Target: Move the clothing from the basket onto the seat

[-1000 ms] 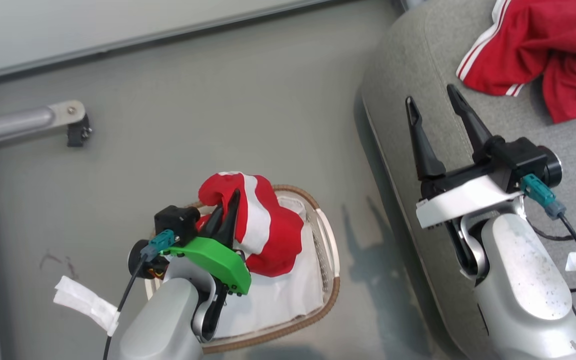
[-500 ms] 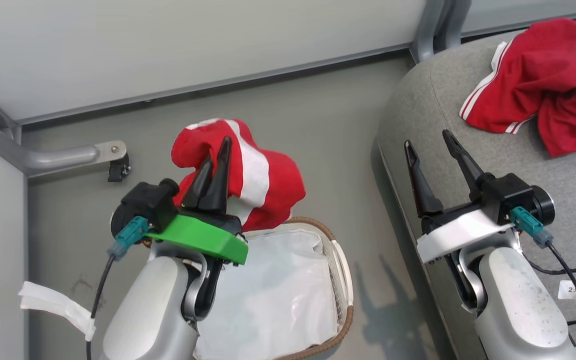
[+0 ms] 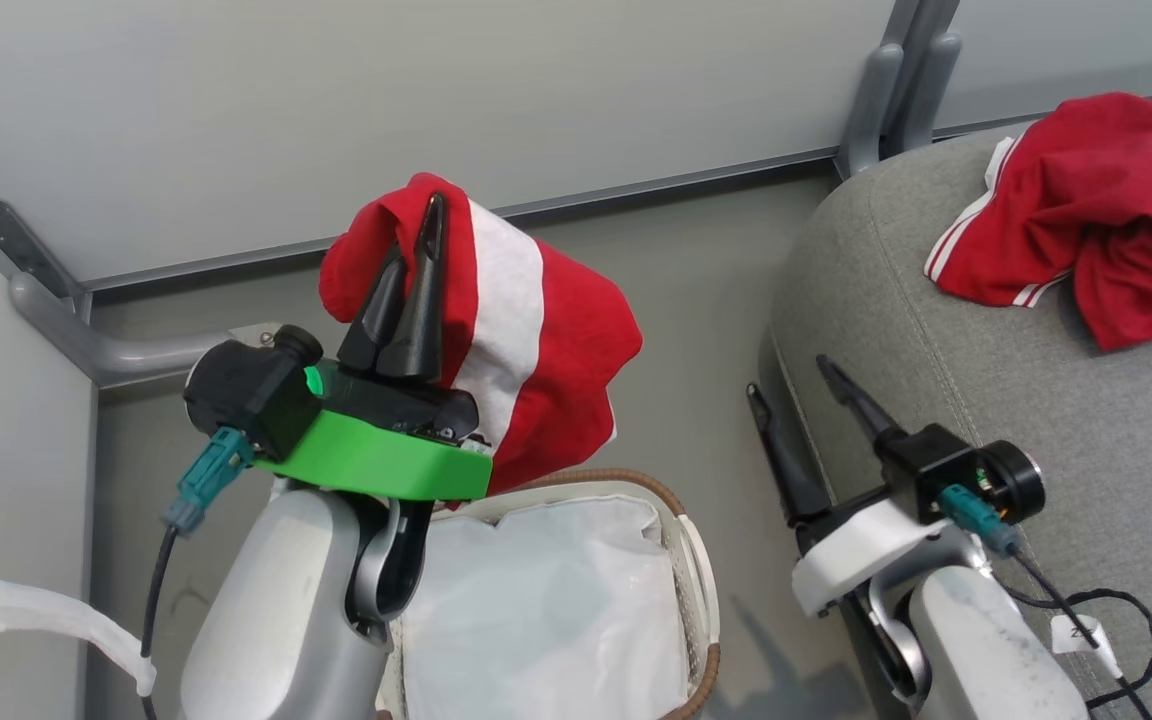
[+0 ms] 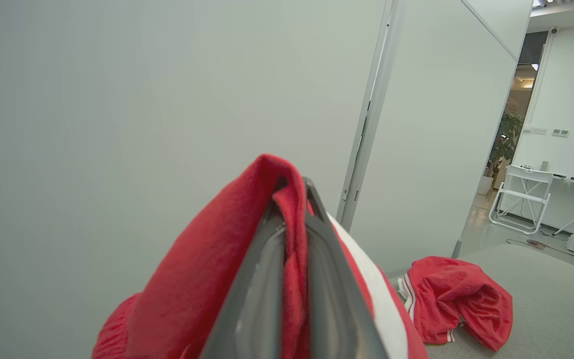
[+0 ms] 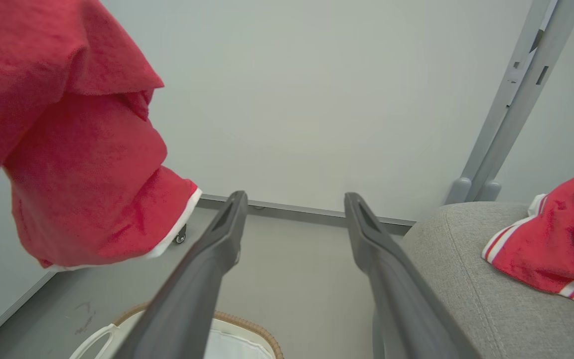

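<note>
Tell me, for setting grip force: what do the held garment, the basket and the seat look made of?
The held garment: soft matte knit, probably; it drapes and folds. The basket: white perforated plastic, brown woven rim, perhaps rattan. The seat: grey woven upholstery, with visible weave and stitched seams.

One garment (image 3: 566,340) hangs from my left gripper (image 3: 414,225), above the basket (image 3: 701,560) on the floor (image 3: 696,300). The seat (image 3: 1086,450) stands right of the basket, with a second garment (image 3: 1096,200) on its far side. My right gripper (image 3: 789,376) hovers at the seat's left edge.
</note>
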